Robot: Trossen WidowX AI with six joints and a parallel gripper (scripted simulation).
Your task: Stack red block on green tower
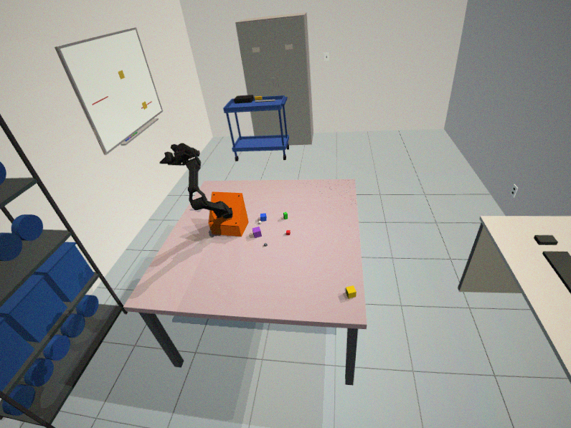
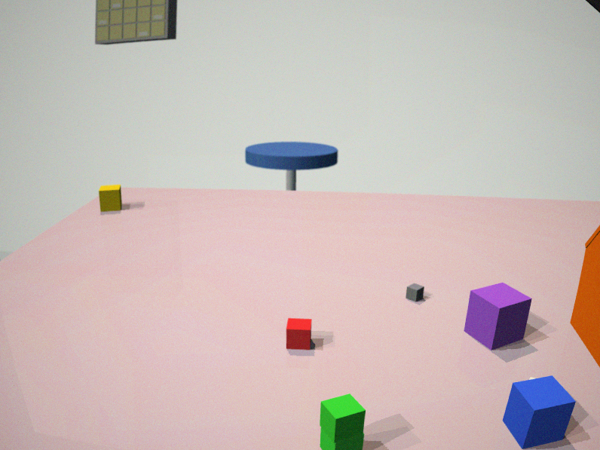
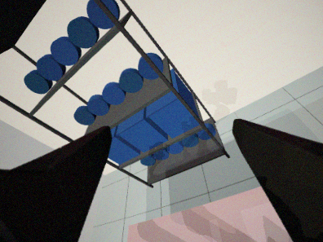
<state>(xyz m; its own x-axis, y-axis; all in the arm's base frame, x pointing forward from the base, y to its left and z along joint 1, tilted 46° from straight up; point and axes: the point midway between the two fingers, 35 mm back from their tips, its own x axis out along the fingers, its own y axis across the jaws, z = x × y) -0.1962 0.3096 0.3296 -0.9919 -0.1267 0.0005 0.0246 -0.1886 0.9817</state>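
Observation:
The small red block [image 1: 288,232] [image 2: 298,334] lies flat on the pink table [image 1: 267,279] [image 2: 200,269]. The green tower [image 1: 285,215] [image 2: 342,422] stands upright, one green block on another; its foot is cut off by the lower edge of the exterior view. In the top view it stands behind the red block, apart from it. My gripper [image 3: 172,129] is open and empty, its two dark fingers wide apart in the wrist view. In the top view the gripper [image 1: 163,158] is raised high at the left, beyond the orange base and far from both blocks.
A blue block [image 1: 262,216] [image 2: 538,412] and a purple block [image 1: 257,231] [image 2: 497,316] stand between the orange base [image 1: 229,213] and the tower. A small grey cube [image 1: 265,244] [image 2: 414,292] lies nearby. A yellow block [image 1: 351,292] [image 2: 110,198] sits near a far table corner.

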